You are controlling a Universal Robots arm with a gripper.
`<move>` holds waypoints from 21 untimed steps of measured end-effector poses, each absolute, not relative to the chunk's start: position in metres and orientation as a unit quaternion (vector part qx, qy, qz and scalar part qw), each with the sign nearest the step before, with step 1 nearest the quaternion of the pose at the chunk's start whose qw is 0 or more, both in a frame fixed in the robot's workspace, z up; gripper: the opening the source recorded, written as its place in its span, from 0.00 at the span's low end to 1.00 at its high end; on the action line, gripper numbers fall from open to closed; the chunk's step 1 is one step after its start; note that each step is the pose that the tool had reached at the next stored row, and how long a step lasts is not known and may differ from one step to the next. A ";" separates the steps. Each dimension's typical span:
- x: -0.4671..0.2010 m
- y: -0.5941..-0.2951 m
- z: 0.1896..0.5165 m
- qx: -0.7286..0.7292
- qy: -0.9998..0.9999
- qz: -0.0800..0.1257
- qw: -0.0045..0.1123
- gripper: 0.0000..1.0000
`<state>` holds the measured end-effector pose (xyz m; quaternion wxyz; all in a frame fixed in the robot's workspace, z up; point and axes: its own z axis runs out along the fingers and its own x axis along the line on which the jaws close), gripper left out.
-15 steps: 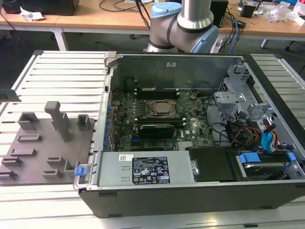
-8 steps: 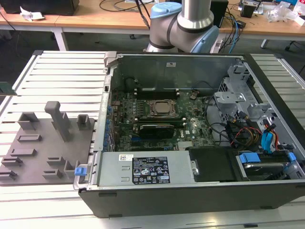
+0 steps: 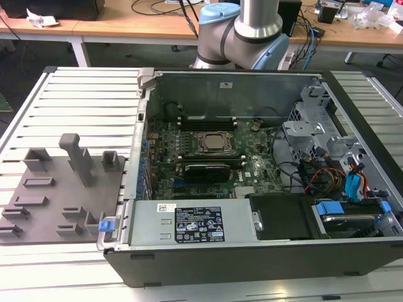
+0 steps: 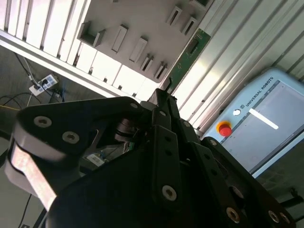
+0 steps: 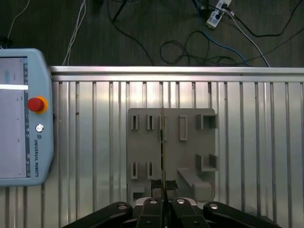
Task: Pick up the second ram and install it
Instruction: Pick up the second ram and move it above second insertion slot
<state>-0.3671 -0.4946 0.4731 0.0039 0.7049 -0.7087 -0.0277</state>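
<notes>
While the gripper (image 5: 163, 203) is clamping the second ram (image 5: 163, 142), the pick is looking done and the install is waiting.
In the first wrist view the jaws are pinching the stick edge-on, and it is hanging over the gray fixture tray (image 5: 172, 159) on the ribbed table (image 5: 261, 142), apparently clear of the tray's pockets. In the exterior view the open case (image 3: 252, 267) is lying at three o'clock from that tray, with black memory slots (image 3: 208, 119) sitting at twelve and six o'clock of the processor (image 3: 214, 143). The case walls and the cable bundle (image 3: 315, 176) at three o'clock of the board are crowding any approach, and a teach pendant (image 5: 19, 123) is lying near the tray.
</notes>
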 end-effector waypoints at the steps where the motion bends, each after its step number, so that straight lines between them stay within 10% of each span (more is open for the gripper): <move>1: -0.367 -0.495 0.475 0.705 -0.709 -0.028 0.004 0.13; 21: -0.316 -0.489 0.490 0.705 -0.709 -0.034 0.004 0.13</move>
